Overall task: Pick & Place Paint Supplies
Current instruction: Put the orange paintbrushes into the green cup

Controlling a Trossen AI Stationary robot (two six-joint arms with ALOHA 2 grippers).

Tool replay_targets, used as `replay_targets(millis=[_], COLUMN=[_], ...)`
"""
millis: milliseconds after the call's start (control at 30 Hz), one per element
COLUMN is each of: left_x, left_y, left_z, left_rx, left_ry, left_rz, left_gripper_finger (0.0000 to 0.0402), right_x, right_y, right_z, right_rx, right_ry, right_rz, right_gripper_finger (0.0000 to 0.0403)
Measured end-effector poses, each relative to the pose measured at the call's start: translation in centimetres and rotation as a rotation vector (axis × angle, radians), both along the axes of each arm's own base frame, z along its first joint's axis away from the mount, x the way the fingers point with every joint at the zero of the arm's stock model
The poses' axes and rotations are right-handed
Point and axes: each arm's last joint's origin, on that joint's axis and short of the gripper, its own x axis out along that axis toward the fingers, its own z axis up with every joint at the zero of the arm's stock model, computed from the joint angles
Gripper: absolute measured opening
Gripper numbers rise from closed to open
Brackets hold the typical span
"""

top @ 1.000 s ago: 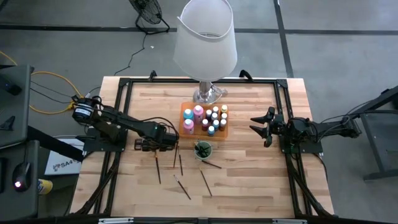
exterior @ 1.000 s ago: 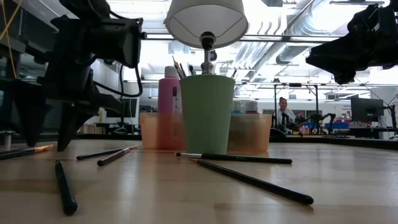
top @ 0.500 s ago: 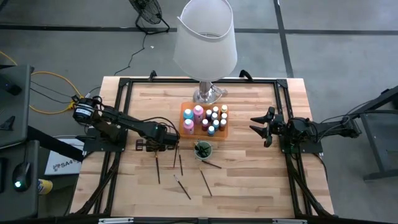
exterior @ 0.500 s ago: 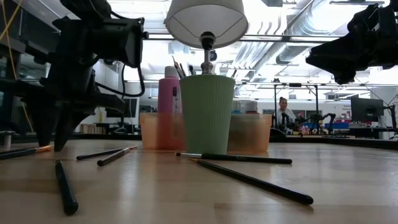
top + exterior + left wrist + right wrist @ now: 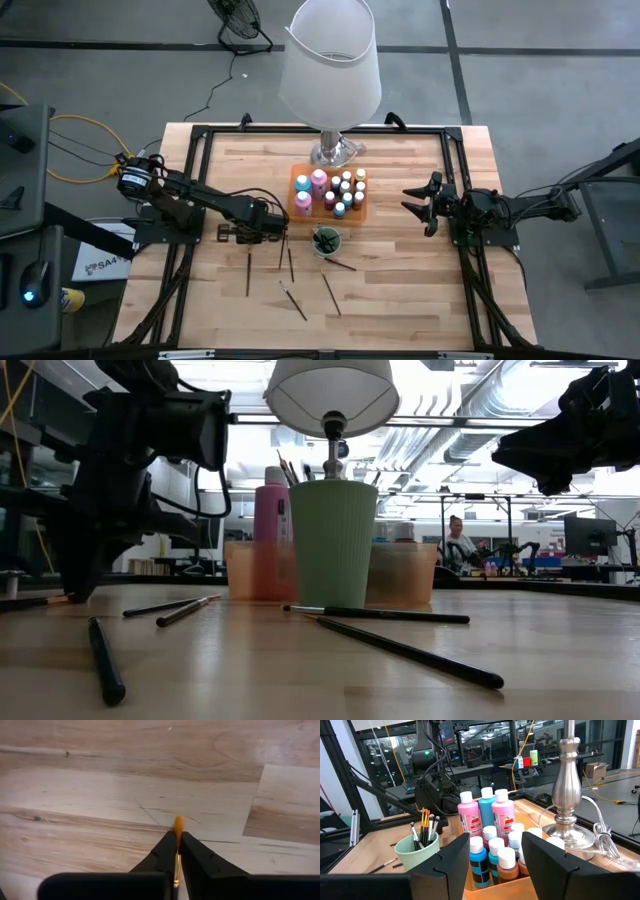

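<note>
My left claw point(image 5: 176, 851) is clenched on a thin dark-handled, orange-tipped paintbrush point(image 5: 178, 826) lying on the wooden tabletop point(image 5: 100, 795). I should lift straight up, keeping the brush level, before carrying it off.

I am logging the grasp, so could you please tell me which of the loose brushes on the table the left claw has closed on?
The left claw pinches the orange-tipped brush; the other brushes lie free nearer the green cup.
</note>
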Motion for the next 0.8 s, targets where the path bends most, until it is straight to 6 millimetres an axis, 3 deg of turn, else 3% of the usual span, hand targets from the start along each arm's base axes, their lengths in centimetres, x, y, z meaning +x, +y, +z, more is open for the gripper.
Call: replay_targets(millis=[300,433,800], left_x=[0.1,0.6,-0.9], left_y=[-0.1,-0.3,-3.2], left_z=[0.0,0.7,8.4], left_rx=[-0.004,0.027,0.335], left_ry=[-0.042,-0.161,-0.688], left_rz=[-0.192,-0.296,-0.506], left_gripper_finger=[0.0005,0.0003,0.0001], right_x=[0.0,0.0,0.0], right_y=[0.0,0.0,0.0], right_z=[0.0,0.0,0.0], right_rx=[0.0,0.0,0.0], right_ry=[0.0,0.0,0.0], right_rz=[0.0,0.0,0.0], right_gripper_finger=[0.0174,0.0174,0.0174])
